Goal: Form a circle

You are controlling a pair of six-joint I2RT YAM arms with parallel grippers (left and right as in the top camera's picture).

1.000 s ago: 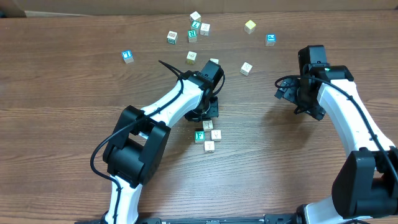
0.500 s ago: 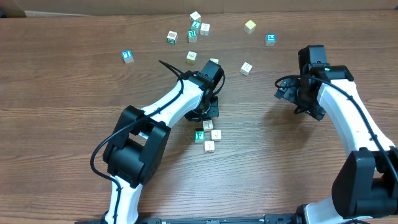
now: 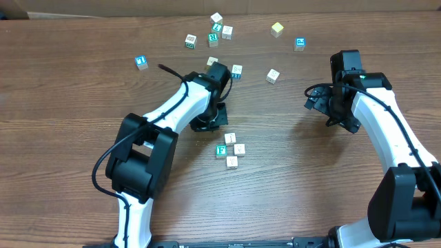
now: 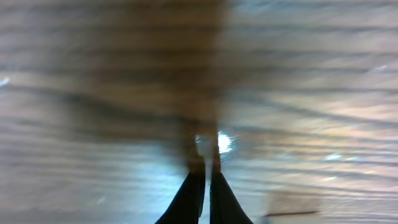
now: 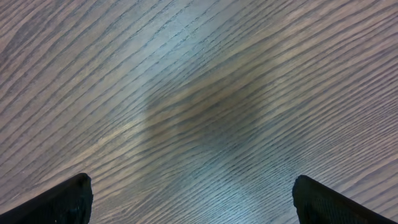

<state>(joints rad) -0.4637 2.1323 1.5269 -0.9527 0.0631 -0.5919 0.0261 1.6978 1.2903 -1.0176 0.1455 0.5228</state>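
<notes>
The circle (image 3: 231, 150) is a small tight group of several tiny wooden cubes near the table's middle. They are cream ones plus one with a green face (image 3: 221, 150) on its left side. My left gripper (image 3: 205, 125) hovers just up and left of the group, apart from it. In the blurred left wrist view its fingers (image 4: 205, 171) are pressed together with nothing between them. My right gripper (image 3: 329, 110) is far to the right of the cubes. It stands wide open (image 5: 191, 182) over bare wood.
Loose alphabet cubes lie scattered along the far side: a blue-faced one (image 3: 141, 62), a bunch (image 3: 216, 31), a yellow one (image 3: 277, 29), another blue one (image 3: 300, 43), and singles (image 3: 237, 71) (image 3: 273, 76) close behind the left wrist. The wooden table (image 3: 83, 138) shows bare wood on both sides.
My left arm has swung left, away from the cube group. The cubes and the right arm have not moved.
</notes>
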